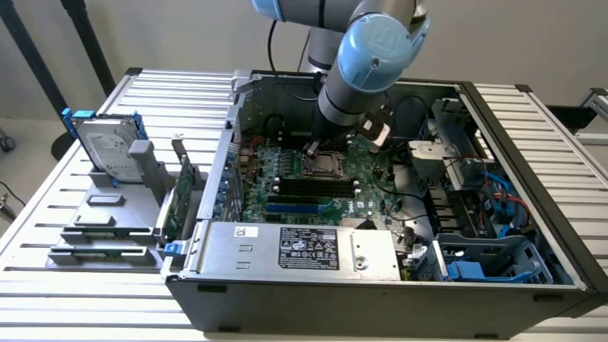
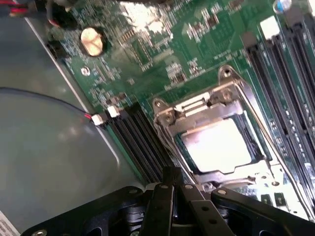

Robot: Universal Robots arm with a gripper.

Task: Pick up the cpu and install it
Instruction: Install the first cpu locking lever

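The cpu (image 2: 216,145), a flat square chip with a shiny silver top, lies inside the open metal socket frame (image 2: 231,83) on the green motherboard (image 2: 162,49). My gripper (image 2: 171,173) hovers just beside the socket's edge, its dark fingers (image 2: 162,196) pressed together with nothing between them. In the exterior view the gripper (image 1: 314,147) hangs from the blue-jointed arm (image 1: 375,43) inside the open computer case, directly over the socket (image 1: 325,162).
Black memory slots (image 2: 140,142) run beside the socket, and a coin cell (image 2: 92,40) sits farther off. The case walls (image 1: 380,299) ring the board. A hard drive with blue rails (image 1: 102,146) and upright green cards (image 1: 181,192) stand outside, at the exterior view's left.
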